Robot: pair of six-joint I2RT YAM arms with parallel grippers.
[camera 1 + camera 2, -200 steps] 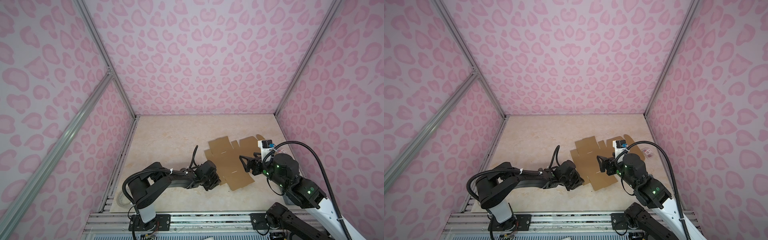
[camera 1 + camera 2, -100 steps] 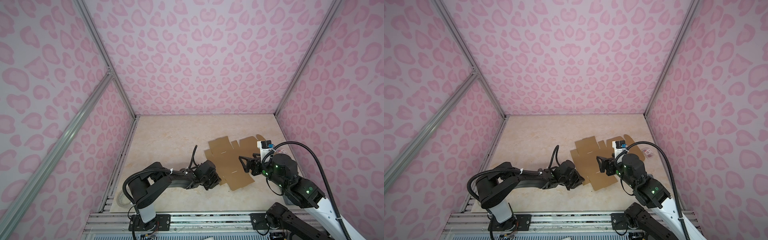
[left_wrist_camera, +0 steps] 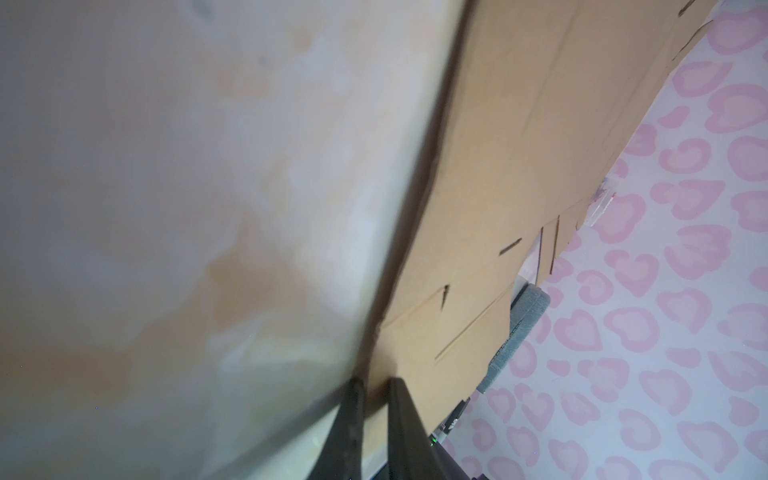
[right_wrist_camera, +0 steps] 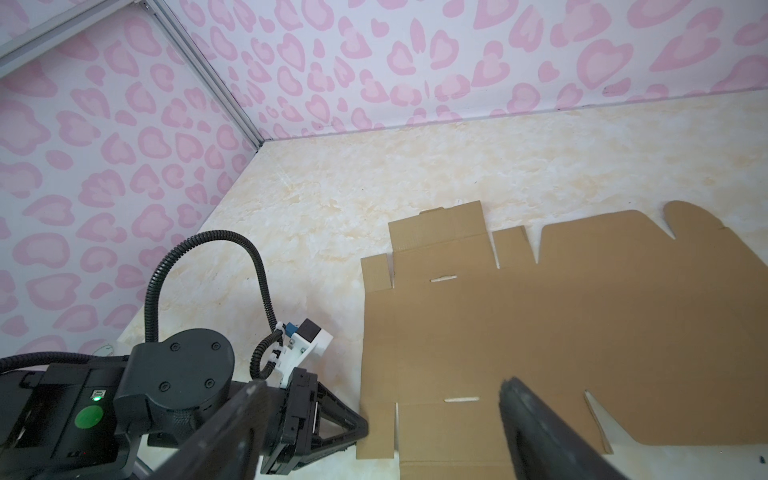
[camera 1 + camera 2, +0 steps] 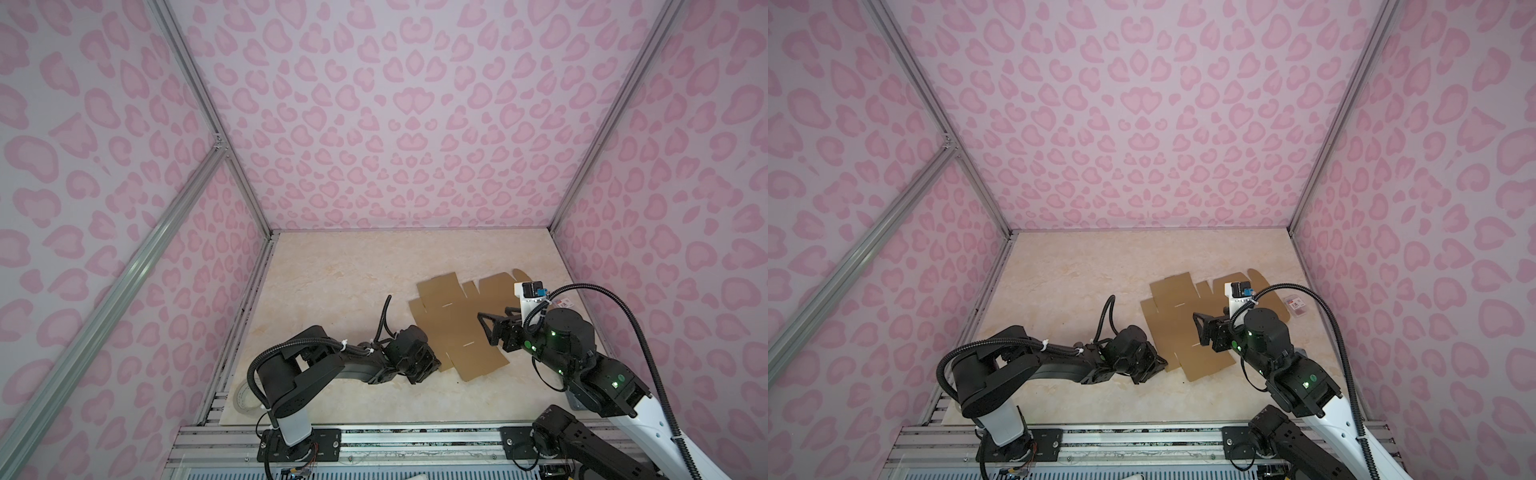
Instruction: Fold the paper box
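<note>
The paper box (image 5: 457, 328) (image 5: 1183, 328) lies as a flat brown die-cut sheet with flaps and slits on the marbled table, right of the middle. My left gripper (image 5: 436, 363) (image 5: 1163, 362) reaches low along the table to the sheet's near left corner. In the left wrist view its gripper (image 3: 376, 386) is shut on the sheet's edge (image 3: 519, 145), one finger on each side. My right gripper (image 5: 488, 330) (image 5: 1200, 330) hovers open above the sheet's right half. In the right wrist view its gripper (image 4: 382, 390) has wide-apart fingers over the cardboard (image 4: 582, 324).
A small clear packet with a red-white label (image 5: 1296, 305) lies by the right wall behind the right arm. A tape roll (image 5: 245, 397) rests at the table's near left corner. Pink patterned walls close in three sides; a metal rail (image 5: 415, 436) runs along the front.
The left gripper's jaws have narrowed onto the corner flap. Both arms have hardly shifted, and the sheet lies where it was.
</note>
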